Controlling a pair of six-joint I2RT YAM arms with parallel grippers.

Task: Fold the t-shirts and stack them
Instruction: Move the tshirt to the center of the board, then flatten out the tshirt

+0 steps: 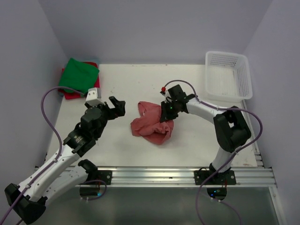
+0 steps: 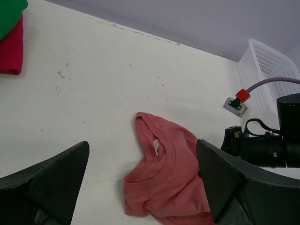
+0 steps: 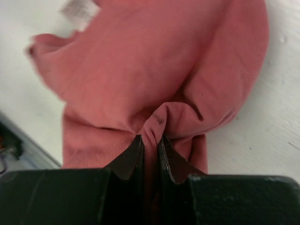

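The right gripper (image 3: 151, 140) is pinching a raised fold of the faded brick-red t-shirt (image 3: 154, 70) between almost closed fingers, with the cloth bunching at the tips. The shirt is lying crumpled near the middle of the white table (image 1: 131, 84), its collar label showing. The left gripper (image 1: 118, 107) is hovering just left of it, jaws spread wide and holding nothing. At the far-left corner a folded green t-shirt (image 1: 78, 74) is resting on a red-pink t-shirt (image 1: 70, 93). A white mesh basket (image 1: 228, 75) is standing far right.
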